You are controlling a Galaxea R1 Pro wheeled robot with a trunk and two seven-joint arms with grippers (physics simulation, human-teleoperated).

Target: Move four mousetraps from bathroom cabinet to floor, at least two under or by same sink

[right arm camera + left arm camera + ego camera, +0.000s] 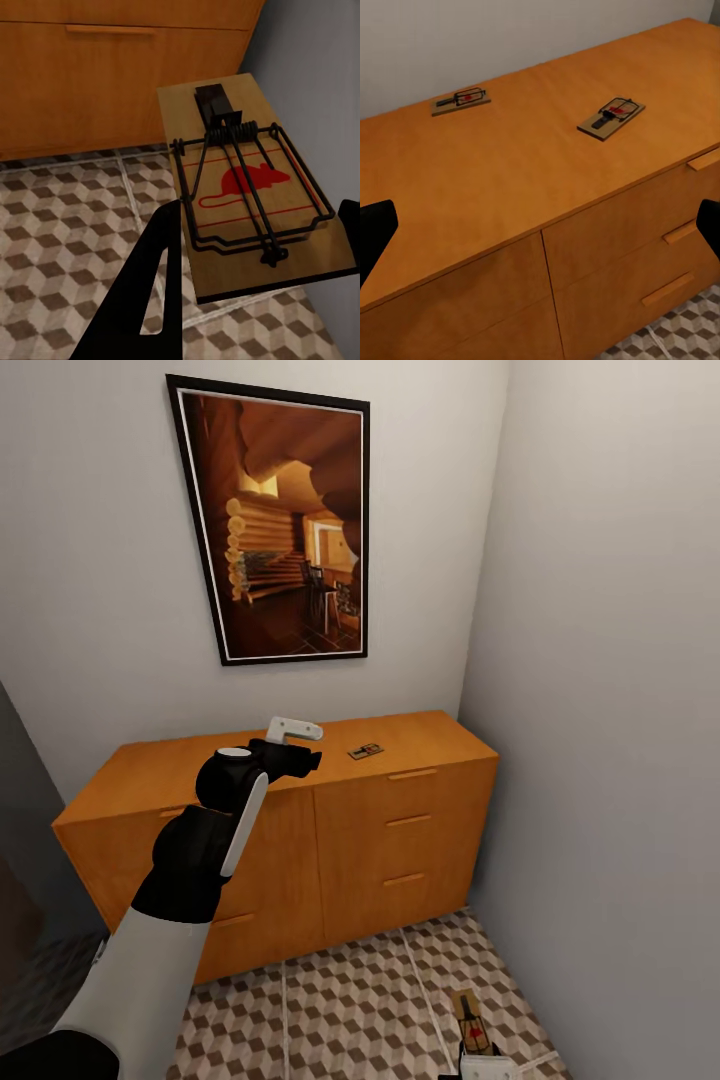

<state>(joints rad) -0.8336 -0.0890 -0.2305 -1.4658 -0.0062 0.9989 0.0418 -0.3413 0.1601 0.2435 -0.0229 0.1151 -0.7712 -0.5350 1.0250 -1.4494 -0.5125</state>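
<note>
One mousetrap (251, 191) sits between the fingers of the right gripper (255, 247), its wooden board tilted above the bathroom floor (67, 232), the red mouse print and dark wire bar facing up; in the head view this same trap (471, 1022) shows low in the corner near the right-hand wall (610, 710), with the white end of the right gripper (490, 1068) at the picture's lower edge. The right jaws stand on either side of the board and grip it by its edges. Two more traps lie flat on the cabinet (510, 187): one (612, 117) nearer the front edge, another (461, 100) close to the wall behind, well apart from each other; the head view shows one of them (365, 751) on the orange top, beside the left gripper (296, 745). The left gripper's fingers (375, 232) stand wide apart and hold nothing, hovering over the cabinet top. The floor carries a brown-and-beige cube pattern with pale grout; pale grey walls meet in a corner; a framed picture (280, 520) of a log interior hangs above the cabinet.
</note>
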